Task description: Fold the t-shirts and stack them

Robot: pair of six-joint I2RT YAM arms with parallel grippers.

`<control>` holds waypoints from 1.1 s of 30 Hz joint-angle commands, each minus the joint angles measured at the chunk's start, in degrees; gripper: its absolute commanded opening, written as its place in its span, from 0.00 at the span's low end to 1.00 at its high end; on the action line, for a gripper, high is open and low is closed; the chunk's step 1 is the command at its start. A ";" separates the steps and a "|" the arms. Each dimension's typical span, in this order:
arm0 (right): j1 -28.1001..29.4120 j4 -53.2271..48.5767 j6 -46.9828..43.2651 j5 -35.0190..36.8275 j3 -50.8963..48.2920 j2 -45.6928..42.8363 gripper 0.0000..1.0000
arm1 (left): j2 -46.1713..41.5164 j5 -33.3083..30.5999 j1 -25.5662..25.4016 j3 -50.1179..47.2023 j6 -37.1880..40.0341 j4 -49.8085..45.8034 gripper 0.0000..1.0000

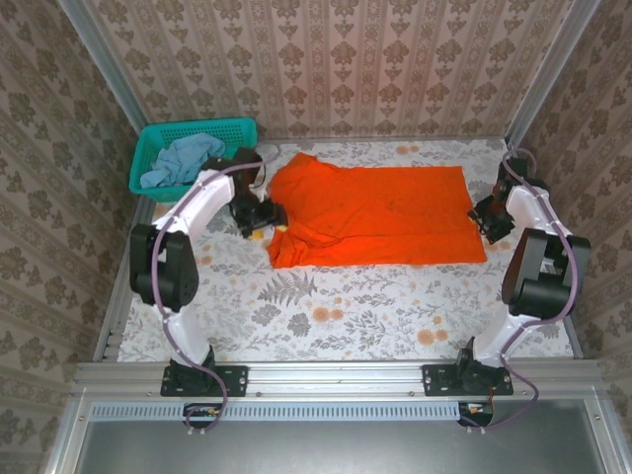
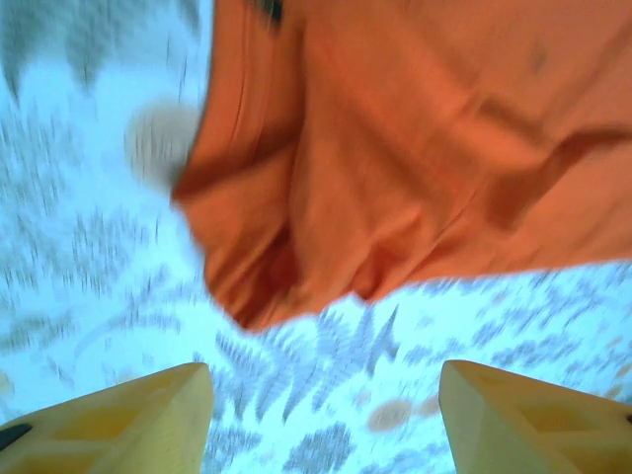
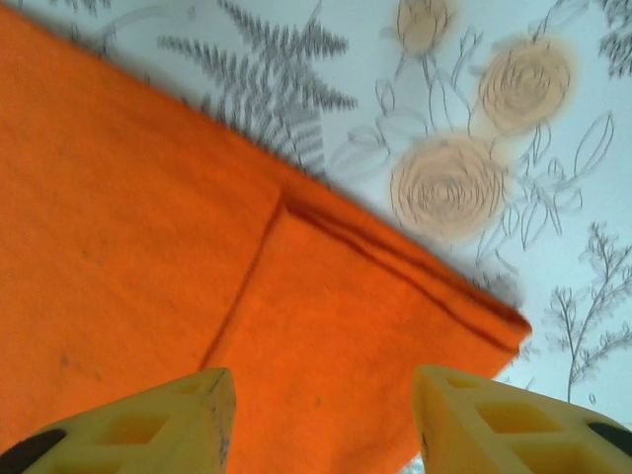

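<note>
Two shirts are in play: the orange t-shirt [image 1: 380, 217] lies spread across the floral table cover [image 1: 346, 306], apparently partly folded. The pale blue t-shirt [image 1: 183, 160] sits crumpled in the teal basket [image 1: 237, 126] off the orange t-shirt's left end, probably waiting its turn. The left gripper [image 1: 259, 219] hangs at the orange t-shirt's left end beside its bunched edge, and the right gripper [image 1: 486, 219] at its right end. One arm at each end would suit a lengthwise fold. The overhead view gives this layout but not how the jaws stand; the wrist views supply that. From the left wrist, the yellow fingers [image 2: 128, 420] stand wide apart with nothing between them, the rumpled cloth just ahead. From the right wrist, that gripper's fingers are equally spread and empty above a doubled corner of the orange t-shirt. Its layered hem is too small to make out from overhead.
</note>
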 commanded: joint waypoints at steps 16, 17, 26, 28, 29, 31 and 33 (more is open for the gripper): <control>4.05 6.94 -0.73 -3.81 -12.11 0.68 0.35 | 3.49 13.92 4.54 -16.65 -11.64 20.83 0.41; 4.02 7.34 -0.46 -3.94 -12.37 1.00 0.35 | 3.81 13.87 4.50 -17.32 -12.04 21.67 0.40; 1.73 7.26 1.37 -1.98 -14.02 2.54 0.30 | 6.93 8.06 4.52 -17.04 -10.03 22.12 0.02; 0.66 6.55 2.13 -1.50 -14.06 2.89 0.28 | 6.65 2.59 4.67 -15.84 -7.64 17.91 0.00; 0.38 6.87 2.57 -1.74 -14.11 2.91 0.27 | 6.56 0.84 4.96 -15.57 -7.09 16.56 0.00; -0.03 6.67 4.17 -1.55 -14.12 2.88 0.25 | 6.00 -2.38 5.63 -15.53 -6.41 14.34 0.00; -0.40 5.64 5.54 -1.11 -14.00 2.97 0.25 | 5.13 -5.31 6.11 -15.62 -6.34 13.00 0.00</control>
